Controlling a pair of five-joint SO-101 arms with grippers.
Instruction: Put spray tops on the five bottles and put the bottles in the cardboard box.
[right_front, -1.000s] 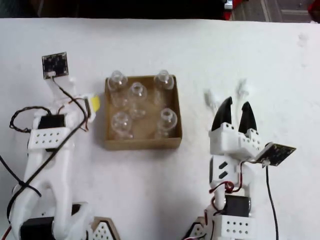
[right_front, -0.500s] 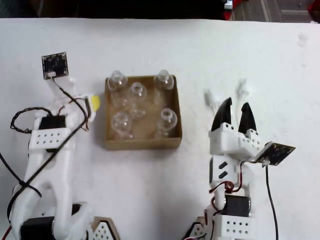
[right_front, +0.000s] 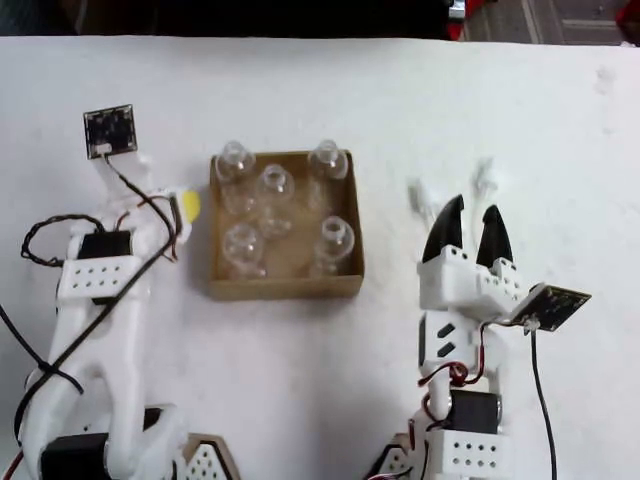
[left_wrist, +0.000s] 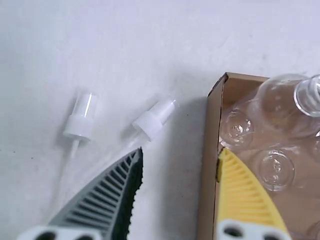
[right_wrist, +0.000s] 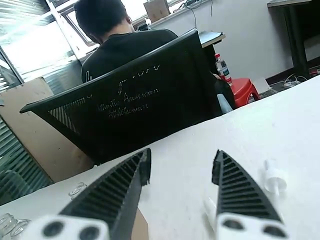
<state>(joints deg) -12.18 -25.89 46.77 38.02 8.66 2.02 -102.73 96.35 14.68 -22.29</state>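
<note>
place: office | cues: black mesh chair (right_wrist: 140, 95), desk (right_wrist: 295, 35), window blinds (right_wrist: 12, 150)

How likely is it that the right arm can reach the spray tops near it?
Probably yes: the right gripper is open, and both spray tops lie on the table just beyond it, with nothing between.

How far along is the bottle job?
Done: five bottles stand in the box, though they look uncapped. In hand: nothing; the left gripper and right gripper are open. Remaining: spray tops lie on the table, none fitted.
</note>
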